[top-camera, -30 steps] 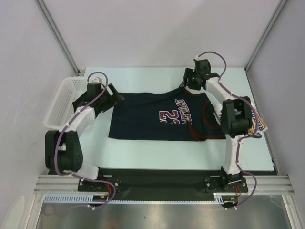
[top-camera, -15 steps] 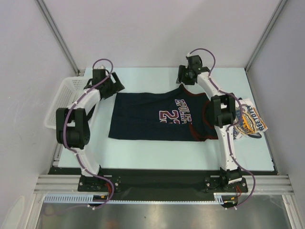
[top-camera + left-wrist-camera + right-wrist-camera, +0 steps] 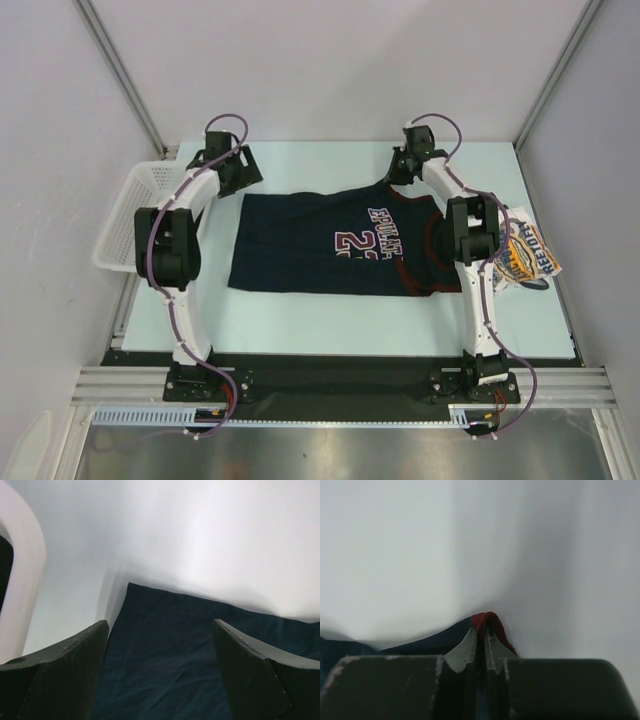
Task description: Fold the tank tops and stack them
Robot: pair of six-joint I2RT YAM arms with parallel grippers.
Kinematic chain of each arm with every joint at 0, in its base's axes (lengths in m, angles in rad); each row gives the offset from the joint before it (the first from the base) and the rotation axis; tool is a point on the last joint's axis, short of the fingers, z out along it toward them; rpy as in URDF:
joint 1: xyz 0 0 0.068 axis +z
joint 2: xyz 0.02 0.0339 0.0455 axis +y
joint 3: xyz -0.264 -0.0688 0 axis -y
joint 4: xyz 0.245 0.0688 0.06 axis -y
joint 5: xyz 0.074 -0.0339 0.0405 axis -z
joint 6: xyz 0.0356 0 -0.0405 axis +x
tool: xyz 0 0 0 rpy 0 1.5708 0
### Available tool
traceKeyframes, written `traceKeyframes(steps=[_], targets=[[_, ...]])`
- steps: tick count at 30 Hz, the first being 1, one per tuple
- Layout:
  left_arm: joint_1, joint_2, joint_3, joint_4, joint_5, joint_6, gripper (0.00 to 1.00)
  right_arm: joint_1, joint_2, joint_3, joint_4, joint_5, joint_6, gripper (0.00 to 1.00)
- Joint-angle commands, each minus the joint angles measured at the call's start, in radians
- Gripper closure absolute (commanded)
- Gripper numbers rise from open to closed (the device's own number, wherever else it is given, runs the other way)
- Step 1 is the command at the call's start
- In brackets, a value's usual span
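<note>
The navy tank top (image 3: 320, 250) lies flat across the middle of the table, its dark-red trim and chest print towards the right. My right gripper (image 3: 400, 177) sits at its far shoulder strap. In the right wrist view that gripper (image 3: 481, 632) is shut on the dark-red trim (image 3: 493, 621), pinched up into a small peak. My left gripper (image 3: 240, 175) hovers at the navy top's far left corner. In the left wrist view it (image 3: 160, 625) stands open, the corner of navy cloth (image 3: 170, 660) lying between its fingers. The white tank top (image 3: 527, 258) lies crumpled at the right edge.
A white mesh basket (image 3: 128, 210) stands at the table's left edge beside the left arm. The enclosure walls rise close behind both grippers. Bare pale table (image 3: 330, 320) shows in front of the navy top.
The left arm has stretched out from near the basket to the navy top's far left corner. The right gripper has closed on the red-trimmed strap.
</note>
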State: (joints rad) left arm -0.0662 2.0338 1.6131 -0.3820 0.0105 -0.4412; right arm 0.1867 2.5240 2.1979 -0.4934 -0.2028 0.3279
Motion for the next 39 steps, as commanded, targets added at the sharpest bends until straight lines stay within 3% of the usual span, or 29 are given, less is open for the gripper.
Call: traceKeyframes(steps=[1, 16, 22, 26, 29, 32, 39], targets=[[-0.014, 0.051, 0.09, -0.052, -0.053, 0.056, 0.1, -0.042, -0.103, -0.05, 0.111, -0.013, 0.048, 0.94], [-0.044, 0.261, 0.326, -0.166, -0.047, 0.068, 0.19, -0.049, -0.146, -0.138, 0.167, -0.047, 0.059, 0.94], [-0.044, 0.327, 0.416, -0.175, -0.044, 0.052, 0.48, -0.047, -0.168, -0.153, 0.177, -0.053, 0.057, 0.94], [-0.038, 0.341, 0.421, -0.085, -0.046, 0.052, 0.84, -0.049, -0.182, -0.176, 0.194, -0.058, 0.056, 0.95], [-0.024, 0.356, 0.453, -0.081, -0.027, 0.042, 1.0, -0.047, -0.198, -0.19, 0.21, -0.066, 0.054, 0.95], [-0.023, 0.301, 0.4, -0.036, -0.061, 0.042, 1.0, -0.047, -0.232, -0.227, 0.225, -0.055, 0.051, 0.95], [-0.023, 0.021, 0.023, 0.179, -0.144, 0.021, 1.0, -0.036, -0.362, -0.417, 0.36, -0.032, 0.066, 0.92]])
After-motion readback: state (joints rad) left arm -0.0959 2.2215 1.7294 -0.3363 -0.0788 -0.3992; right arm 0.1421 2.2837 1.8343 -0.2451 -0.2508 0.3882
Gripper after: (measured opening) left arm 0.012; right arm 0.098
